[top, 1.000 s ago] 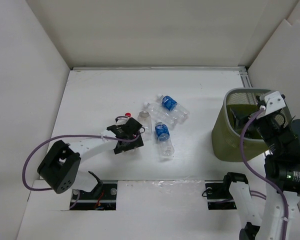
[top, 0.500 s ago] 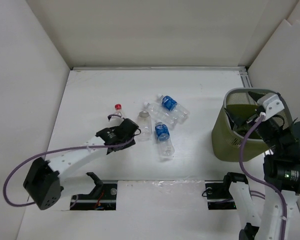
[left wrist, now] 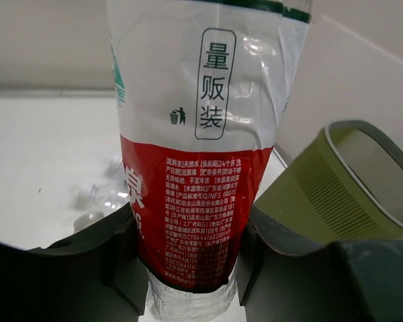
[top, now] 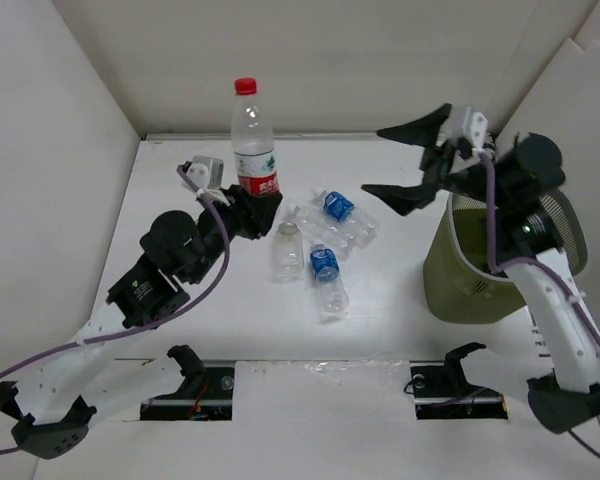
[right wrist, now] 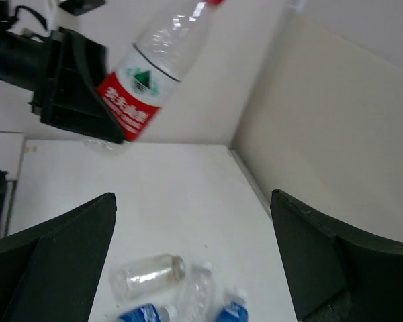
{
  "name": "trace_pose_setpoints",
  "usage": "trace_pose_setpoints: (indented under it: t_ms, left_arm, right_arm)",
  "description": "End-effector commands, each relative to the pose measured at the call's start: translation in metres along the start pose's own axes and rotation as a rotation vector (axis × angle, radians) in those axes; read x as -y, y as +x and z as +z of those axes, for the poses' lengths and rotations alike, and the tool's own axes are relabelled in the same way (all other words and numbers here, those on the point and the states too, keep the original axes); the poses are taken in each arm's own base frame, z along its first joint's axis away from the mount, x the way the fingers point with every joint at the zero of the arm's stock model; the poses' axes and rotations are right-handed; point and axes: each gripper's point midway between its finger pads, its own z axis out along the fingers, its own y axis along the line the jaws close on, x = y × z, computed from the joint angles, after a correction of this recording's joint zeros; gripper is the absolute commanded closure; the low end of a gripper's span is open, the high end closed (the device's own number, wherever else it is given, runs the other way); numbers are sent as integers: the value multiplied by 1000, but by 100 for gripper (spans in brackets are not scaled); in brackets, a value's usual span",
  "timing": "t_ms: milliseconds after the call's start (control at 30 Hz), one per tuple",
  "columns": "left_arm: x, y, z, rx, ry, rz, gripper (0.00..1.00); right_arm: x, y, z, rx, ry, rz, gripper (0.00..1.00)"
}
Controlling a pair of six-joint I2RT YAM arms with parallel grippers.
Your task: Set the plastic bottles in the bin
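My left gripper [top: 254, 212] is shut on the lower part of a clear plastic bottle [top: 253, 140] with a red label and red cap, held upright high above the table. In the left wrist view this bottle [left wrist: 195, 154] fills the gap between the jaws of the left gripper [left wrist: 191, 251]. Four more bottles lie mid-table: two plain ones [top: 288, 250] and two with blue labels [top: 325, 266] [top: 337, 207]. The olive-green bin [top: 458, 282] stands at the right. My right gripper [top: 417, 160] hangs open and empty, raised left of the bin's rim. Seen from the right gripper [right wrist: 195, 248], the held bottle [right wrist: 140, 87] is up left.
White walls enclose the table on the left, back and right. A crumpled clear bottle [top: 313, 228] lies among the others. The bin [left wrist: 329, 194] shows at the right of the left wrist view. A plain bottle [right wrist: 148, 274] lies below the left gripper.
My left gripper closed on the red-capped bottle on the table and lifted it upright, high toward the back. My right gripper rose out of the bin and swung left, still open.
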Motion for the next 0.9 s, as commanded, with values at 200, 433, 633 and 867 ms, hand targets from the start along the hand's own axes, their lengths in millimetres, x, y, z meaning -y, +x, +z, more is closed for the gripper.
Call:
trace_pose_setpoints:
  t_ms: [200, 433, 633, 867]
  left_arm:
    - [81, -31, 18, 112, 415, 373, 100]
    - [99, -8, 11, 70, 566, 388, 100]
    - [96, 14, 17, 14, 580, 394, 100]
    - [76, 13, 31, 6, 440, 352, 1]
  right_arm:
    - [-34, -42, 74, 252, -278, 10, 0]
    - [-41, -36, 108, 335, -338, 101, 0]
    - [-68, -53, 125, 467, -449, 162, 2]
    - [-49, -38, 123, 424, -373, 200, 100]
